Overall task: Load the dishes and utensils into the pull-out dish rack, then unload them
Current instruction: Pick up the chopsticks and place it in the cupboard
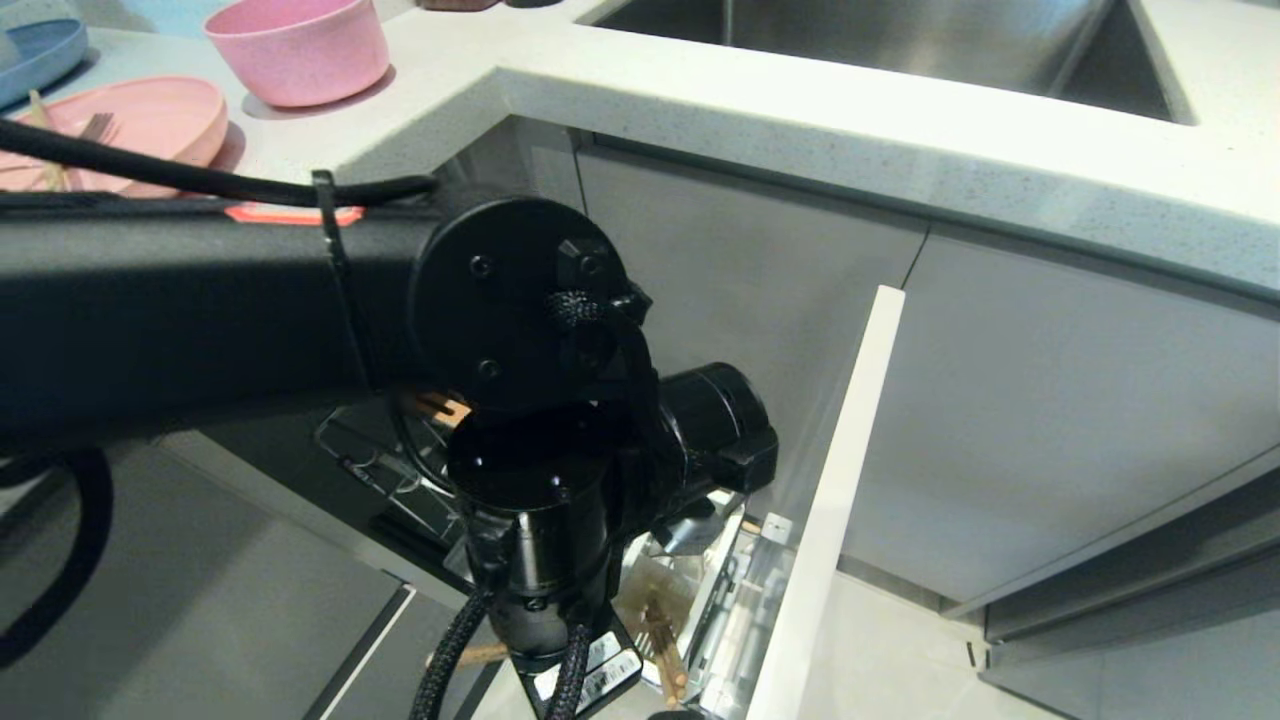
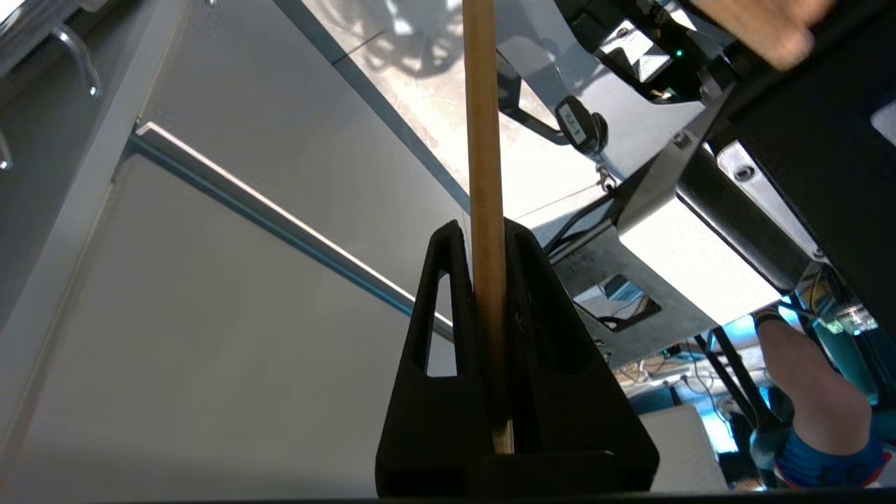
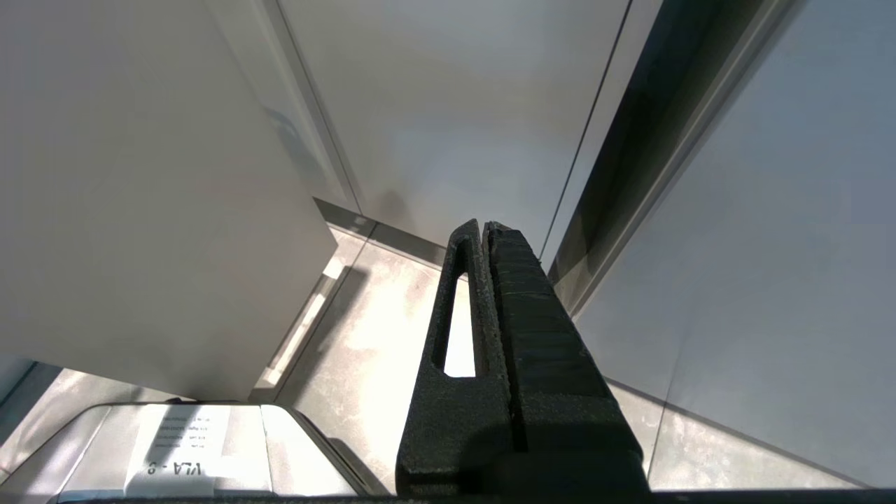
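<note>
My left arm point(image 1: 520, 400) reaches down over the pull-out dish rack point(image 1: 720, 600), and its wrist hides the fingers in the head view. In the left wrist view my left gripper point(image 2: 486, 231) is shut on one light wooden chopstick point(image 2: 483, 126), which runs straight out past the fingertips. The pink bowl point(image 1: 300, 50) and the pink plate point(image 1: 150, 120) stand on the counter at the far left. On the plate lie the fork point(image 1: 95, 125) and another chopstick point(image 1: 45, 140). My right gripper point(image 3: 484, 225) is shut and empty, parked low beside the cabinet fronts.
The rack's white drawer front point(image 1: 830, 520) juts out to the right of my arm. A blue plate point(image 1: 35, 55) sits behind the pink one. The steel sink point(image 1: 900, 40) lies at the back. A person's hand point(image 2: 763, 28) and leg point(image 2: 805, 378) show behind me.
</note>
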You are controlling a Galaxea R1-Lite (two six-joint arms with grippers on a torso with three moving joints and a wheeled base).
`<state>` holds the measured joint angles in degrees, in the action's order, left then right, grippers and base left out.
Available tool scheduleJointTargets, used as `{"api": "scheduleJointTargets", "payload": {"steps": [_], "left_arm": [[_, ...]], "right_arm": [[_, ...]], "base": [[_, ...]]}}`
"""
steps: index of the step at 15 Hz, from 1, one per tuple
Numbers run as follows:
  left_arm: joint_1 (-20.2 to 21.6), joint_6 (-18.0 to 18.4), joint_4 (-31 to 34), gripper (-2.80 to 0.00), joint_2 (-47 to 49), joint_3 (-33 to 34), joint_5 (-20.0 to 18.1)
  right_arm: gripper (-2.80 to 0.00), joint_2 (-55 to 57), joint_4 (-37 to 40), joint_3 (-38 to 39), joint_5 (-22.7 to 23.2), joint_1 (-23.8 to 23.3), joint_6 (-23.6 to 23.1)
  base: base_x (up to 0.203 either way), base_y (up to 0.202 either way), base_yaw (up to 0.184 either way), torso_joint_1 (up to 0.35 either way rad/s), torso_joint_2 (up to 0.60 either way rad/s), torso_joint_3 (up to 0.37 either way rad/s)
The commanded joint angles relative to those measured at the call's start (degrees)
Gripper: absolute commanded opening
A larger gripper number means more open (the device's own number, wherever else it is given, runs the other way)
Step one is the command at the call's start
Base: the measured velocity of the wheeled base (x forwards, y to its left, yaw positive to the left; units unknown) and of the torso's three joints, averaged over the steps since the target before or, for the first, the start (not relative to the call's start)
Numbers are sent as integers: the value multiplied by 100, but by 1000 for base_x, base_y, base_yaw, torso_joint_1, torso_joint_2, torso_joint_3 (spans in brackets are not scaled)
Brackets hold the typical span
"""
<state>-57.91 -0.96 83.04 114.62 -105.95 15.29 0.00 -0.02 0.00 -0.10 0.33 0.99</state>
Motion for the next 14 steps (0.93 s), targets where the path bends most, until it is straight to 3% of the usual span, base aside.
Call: {"api": "scheduleJointTargets", "payload": {"steps": [1,14], "left_arm": [[32,0,41,-280,203,-45,9],[171,61,-262,-280,869,-346,67]], "right_arm": [[-280,0,-1,9,1,2,0],[-280,0,-3,9,0,2,1]], "base": [[0,0,0,0,0,0],[0,0,0,0,0,0]]}}
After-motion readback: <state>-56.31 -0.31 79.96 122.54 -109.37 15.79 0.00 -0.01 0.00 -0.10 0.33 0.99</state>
